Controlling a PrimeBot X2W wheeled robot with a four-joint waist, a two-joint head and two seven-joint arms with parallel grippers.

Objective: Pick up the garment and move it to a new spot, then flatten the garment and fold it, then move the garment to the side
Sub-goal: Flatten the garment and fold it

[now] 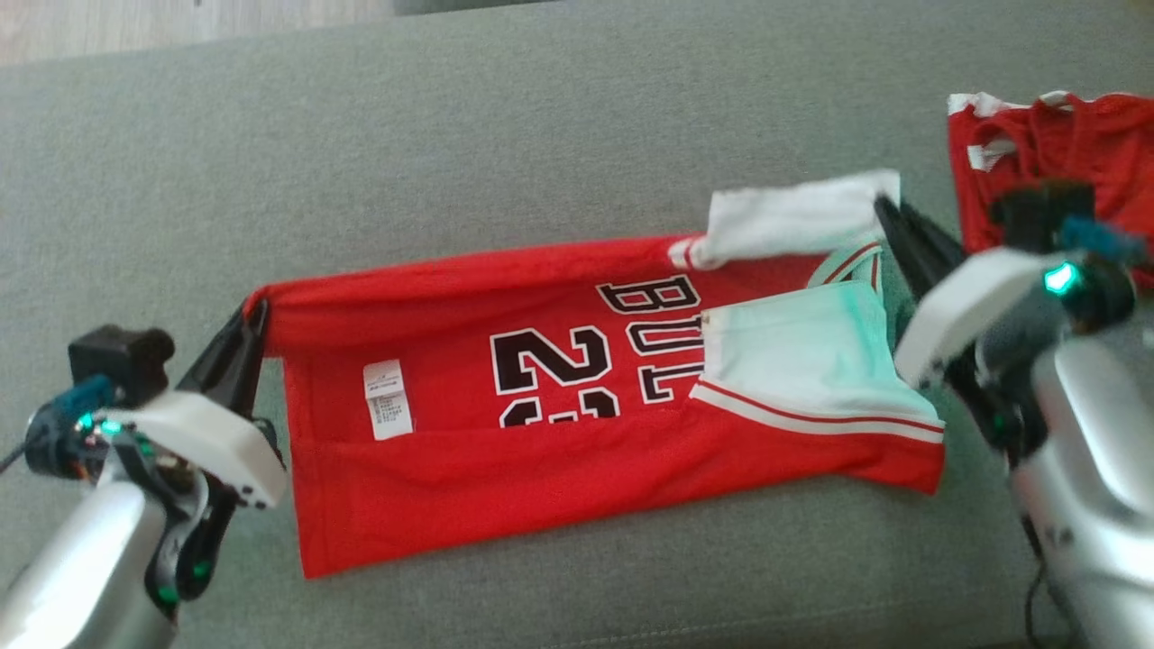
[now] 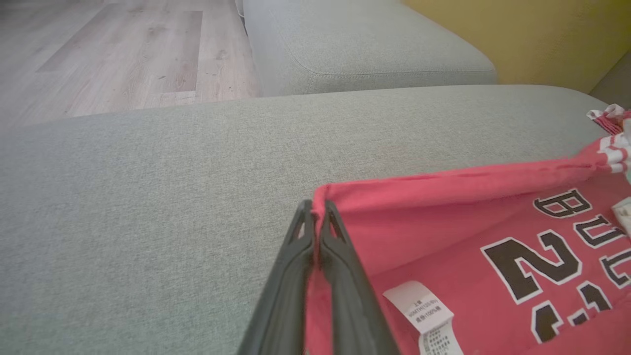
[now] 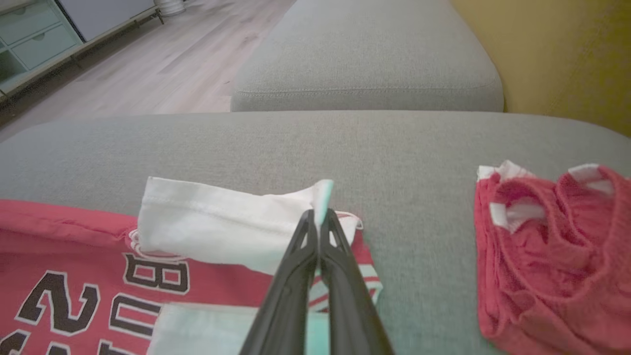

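Head view first: the garment [image 1: 577, 424] is lying sideways across the grey sofa cushion [image 1: 451, 135]. Its hem end points toward our left and its sleeves toward our right, with the black number and letters facing up. Our left gripper [image 1: 254, 315] has its fingers pinched together on the far hem corner. From there the far long edge runs as a raised fold toward the sleeves. A white care label [image 1: 388, 398] shows on the red cloth near the hem. Our right gripper [image 1: 888, 212] is clamped on the far white sleeve [image 1: 793, 216], which is stretched out between the fingertips and the shoulder. The near sleeve lies flat over the end of the lettering. Some red shorts [image 1: 1046, 153] sit bunched up further right, apart from the garment.

Left wrist view: the two dark fingers are closed tight, with the red hem corner caught right at the tips. The care label is just beside them and the print is further along. Behind the cushion we see a second cushion [image 2: 365, 44] and a wood floor [image 2: 123, 49].

Right wrist view: the fingers are closed on the sleeve's edge, with a bit of white cloth poking up past the tips. The shorts are off to the right, with bare cushion between them and the sleeve. A yellow wall [image 3: 567, 49] is behind.
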